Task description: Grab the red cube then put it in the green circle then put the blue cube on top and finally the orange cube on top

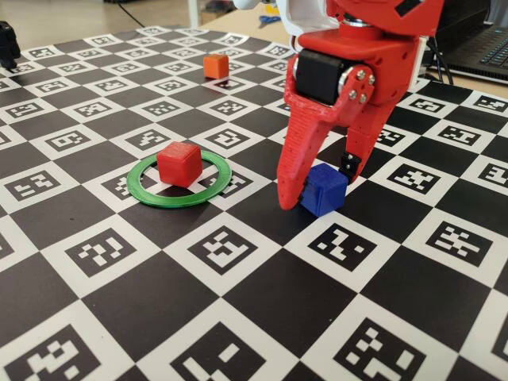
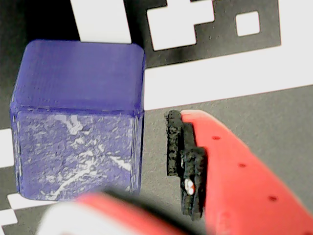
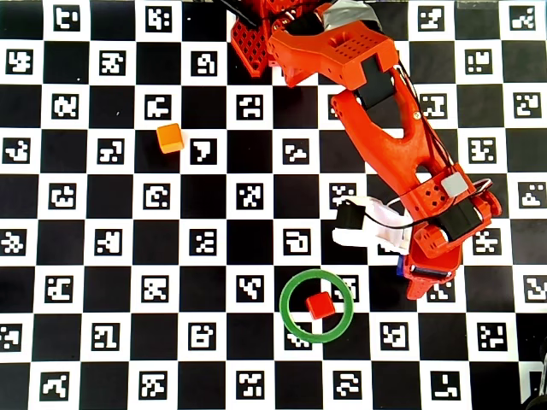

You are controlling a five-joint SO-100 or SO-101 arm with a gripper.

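Observation:
The red cube (image 1: 178,164) sits inside the green circle (image 1: 143,186) on the board; both also show in the overhead view, the cube (image 3: 320,305) within the ring (image 3: 286,306). The blue cube (image 1: 324,189) rests on the board to the right of the ring. My gripper (image 1: 317,189) is lowered around it and open. In the wrist view the blue cube (image 2: 78,122) has a clear gap to the black-padded finger (image 2: 188,166) on its right. In the overhead view the arm hides nearly all of the blue cube (image 3: 400,265). The orange cube (image 1: 215,66) stands alone at the far side, also in the overhead view (image 3: 170,137).
The checkerboard mat (image 1: 238,317) with printed markers covers the table. A laptop (image 1: 484,48) lies beyond the mat at the back right. A black object (image 1: 6,44) stands at the far left edge. The arm's base (image 3: 256,34) is at the top of the overhead view.

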